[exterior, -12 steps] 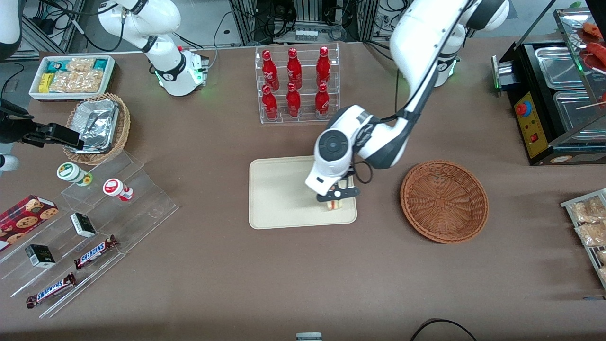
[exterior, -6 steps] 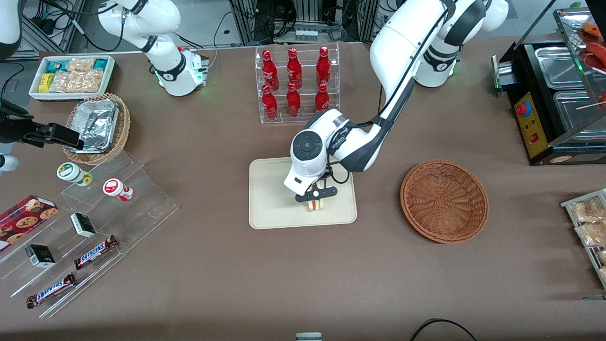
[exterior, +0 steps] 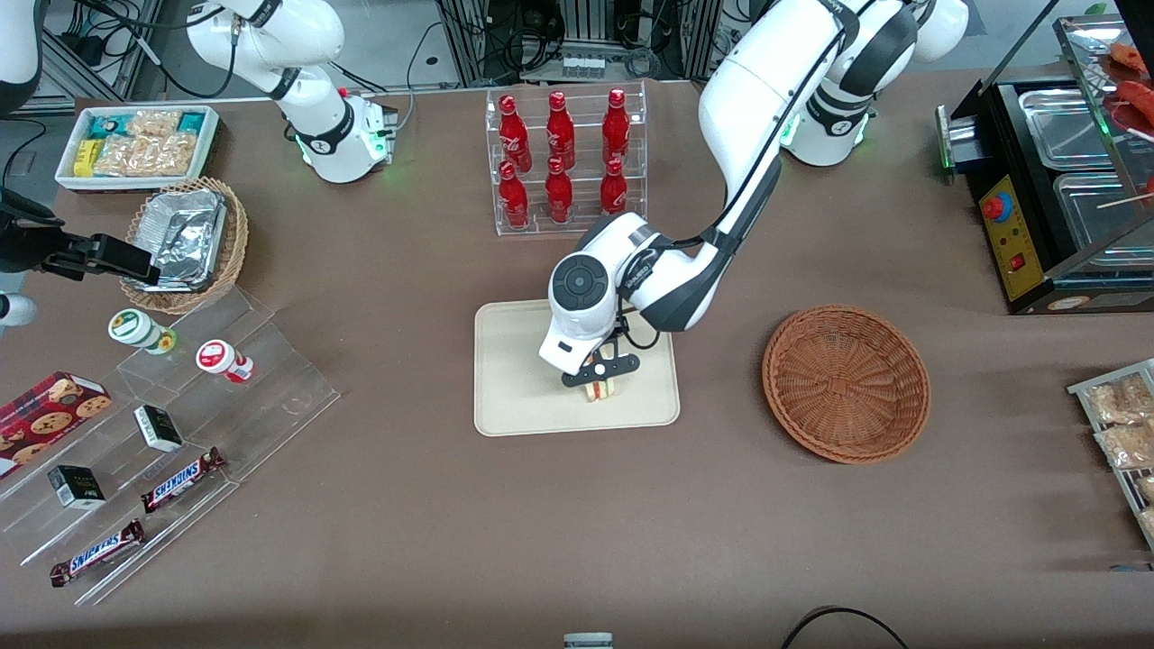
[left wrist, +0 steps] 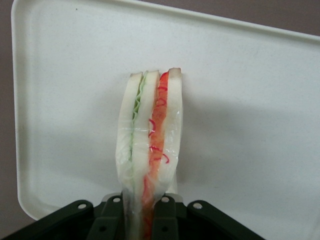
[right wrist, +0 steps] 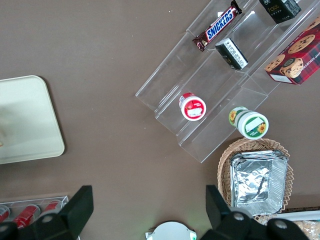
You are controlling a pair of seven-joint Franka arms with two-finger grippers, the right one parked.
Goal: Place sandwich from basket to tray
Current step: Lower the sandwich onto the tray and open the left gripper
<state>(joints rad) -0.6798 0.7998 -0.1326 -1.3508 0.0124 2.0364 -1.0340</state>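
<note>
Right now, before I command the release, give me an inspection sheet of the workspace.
Surface: brown table, flat.
Job's things: sandwich over the tray; whether it touches cannot be told. basket empty, toward the working arm's end.
Clutter: bottle rack, foil-lined basket, snack bin, acrylic steps with candy bars.
Grippers: gripper above the tray, shut on the sandwich.
Cables: black cable at the table edge nearest the camera.
Surroundings: food warmer at the working arm's end.

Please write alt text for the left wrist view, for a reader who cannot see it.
The left arm's gripper holds a clear-wrapped triangular sandwich, with red and green filling between pale bread, its black fingers shut on one end. Under the sandwich lies the flat cream-beige plastic tray.
</note>
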